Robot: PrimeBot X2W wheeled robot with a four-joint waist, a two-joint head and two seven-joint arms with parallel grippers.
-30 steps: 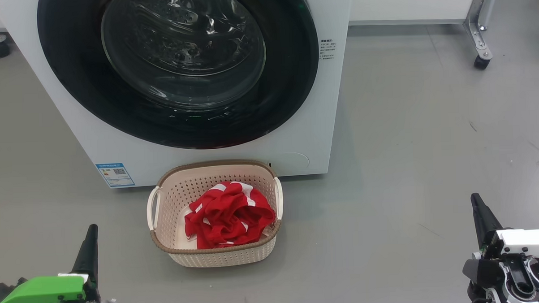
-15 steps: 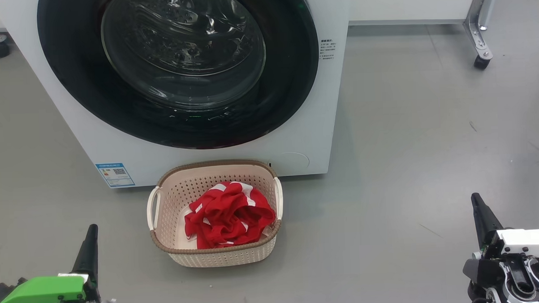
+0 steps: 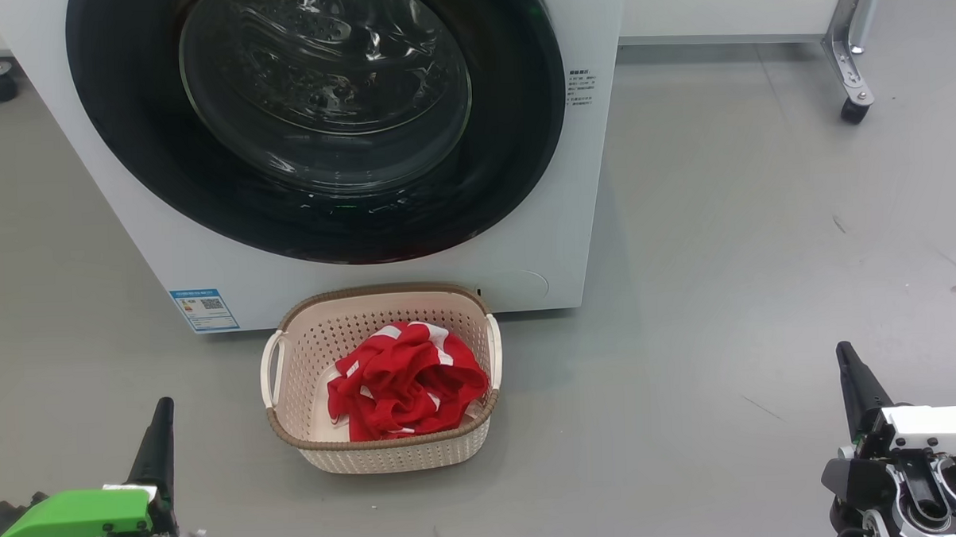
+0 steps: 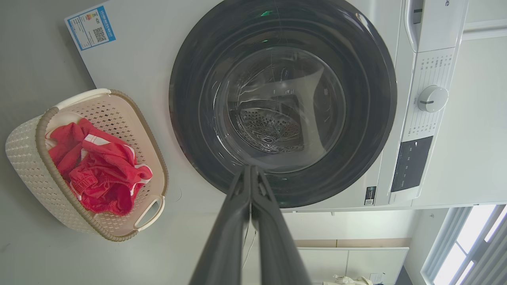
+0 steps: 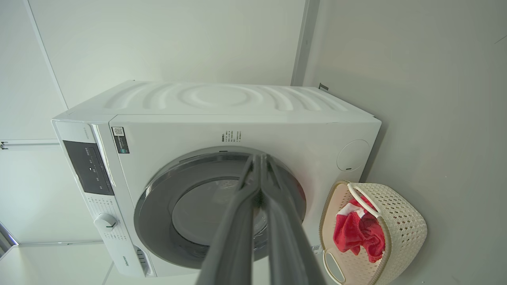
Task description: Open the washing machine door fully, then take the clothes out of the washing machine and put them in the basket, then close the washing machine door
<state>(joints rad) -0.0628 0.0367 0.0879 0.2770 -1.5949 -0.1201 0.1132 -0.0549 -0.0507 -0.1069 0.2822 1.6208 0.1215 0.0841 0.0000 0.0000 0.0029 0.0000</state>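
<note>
Nothing has moved: washing machine door [image 3: 318,123] is closed, red clothes [image 3: 406,382] lie in the basket [image 3: 389,460] (task looks done); my left hand [image 3: 162,411] and right hand [image 3: 844,353] rest shut, empty.

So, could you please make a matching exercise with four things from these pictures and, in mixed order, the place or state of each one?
Things:
1. washing machine door
2. clothes
3. basket
4. left claw

Place or state:
A. shut, holding nothing
B. closed
C. on the floor, in front of the washing machine
D. heaped inside the basket

Pairs: 1-B, 2-D, 3-C, 4-A
</note>
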